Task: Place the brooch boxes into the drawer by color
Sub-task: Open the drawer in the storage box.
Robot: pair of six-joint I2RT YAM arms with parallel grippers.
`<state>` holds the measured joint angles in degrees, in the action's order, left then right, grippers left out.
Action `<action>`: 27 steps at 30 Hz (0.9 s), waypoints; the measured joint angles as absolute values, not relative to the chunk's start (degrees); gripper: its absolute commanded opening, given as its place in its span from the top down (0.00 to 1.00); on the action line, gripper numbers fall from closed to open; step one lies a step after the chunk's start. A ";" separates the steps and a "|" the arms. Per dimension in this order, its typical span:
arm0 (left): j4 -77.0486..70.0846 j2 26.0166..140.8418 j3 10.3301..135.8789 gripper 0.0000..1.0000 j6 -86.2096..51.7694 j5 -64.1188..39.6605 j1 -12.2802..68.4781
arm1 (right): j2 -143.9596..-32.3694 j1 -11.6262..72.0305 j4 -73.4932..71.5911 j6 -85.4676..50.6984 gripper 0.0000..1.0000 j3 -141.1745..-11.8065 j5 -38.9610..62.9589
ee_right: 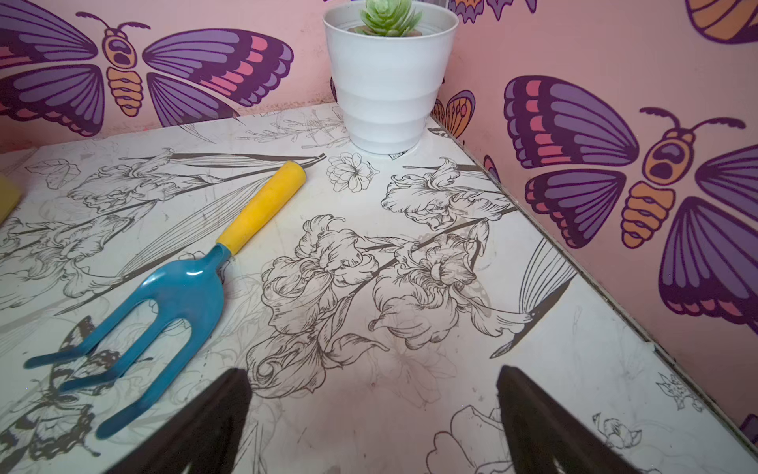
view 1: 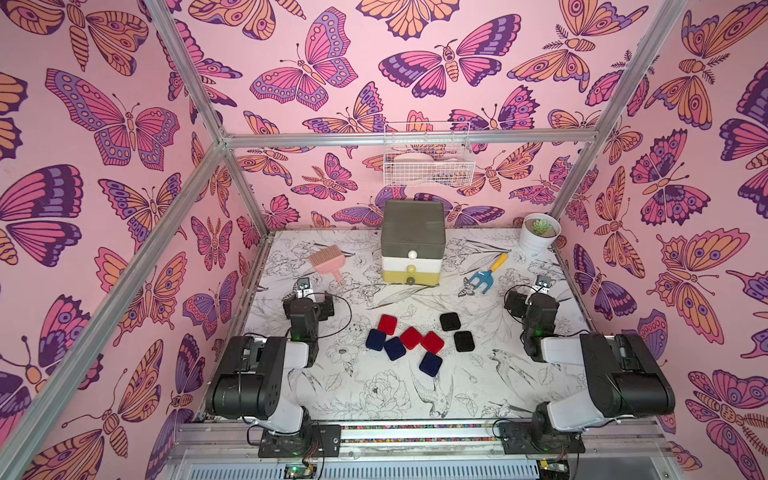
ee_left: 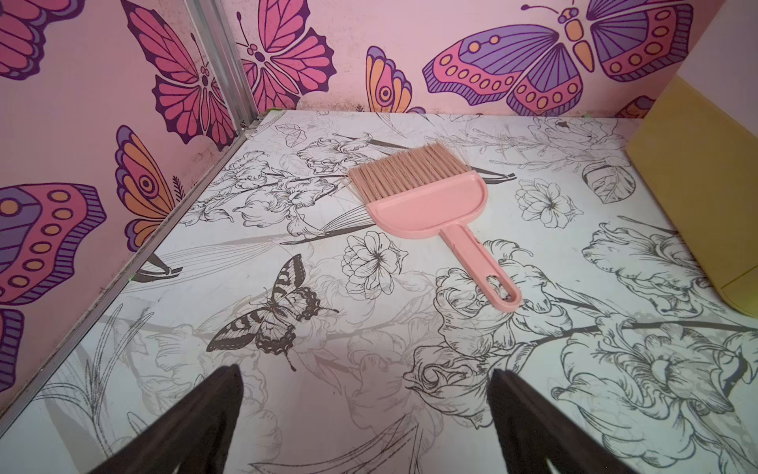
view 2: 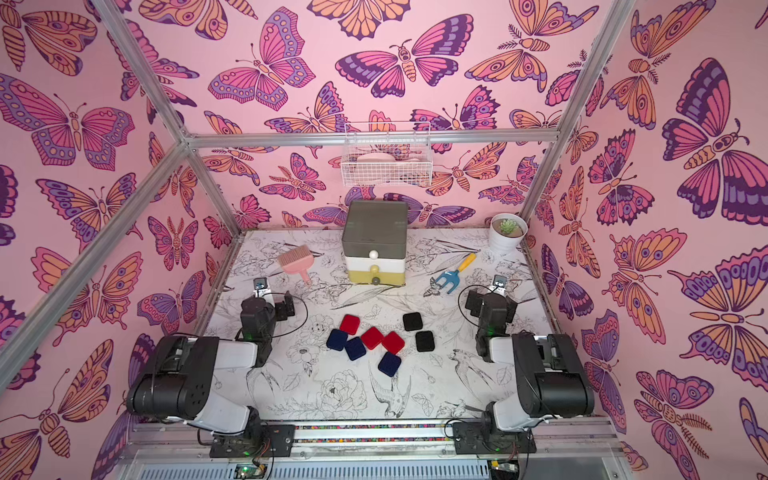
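Note:
Several brooch boxes lie in a loose cluster mid-table in both top views: three red (view 1: 411,337), three navy blue (view 1: 395,348) and two black (view 1: 449,321). Behind them against the back wall stands the drawer (view 1: 411,249), with a grey top tier, a white middle and a yellow bottom, all pushed in. My left gripper (view 1: 303,286) hangs left of the cluster, open and empty over bare table (ee_left: 365,369). My right gripper (view 1: 542,282) hangs on the right, also open and empty (ee_right: 373,371). The wrist views show no boxes. A yellow edge of the drawer (ee_left: 697,184) shows in the left wrist view.
A pink hand brush (view 1: 326,259) lies left of the drawer, just ahead of my left gripper. A blue garden fork with a yellow handle (view 1: 486,274) lies right of it. A white plant pot (view 1: 538,232) fills the back right corner. A white wire basket (view 1: 428,160) hangs on the back wall.

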<state>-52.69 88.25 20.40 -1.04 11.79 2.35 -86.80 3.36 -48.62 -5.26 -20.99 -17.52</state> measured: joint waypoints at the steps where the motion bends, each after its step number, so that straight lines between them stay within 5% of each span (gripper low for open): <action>1: -52.69 88.25 20.40 0.00 -1.04 11.81 2.35 | -86.80 3.36 -48.62 -5.26 0.01 -20.99 -17.52; 27: -52.38 88.25 20.49 0.00 -1.13 10.59 1.65 | -86.80 3.36 -48.64 -5.26 0.01 -20.99 -17.52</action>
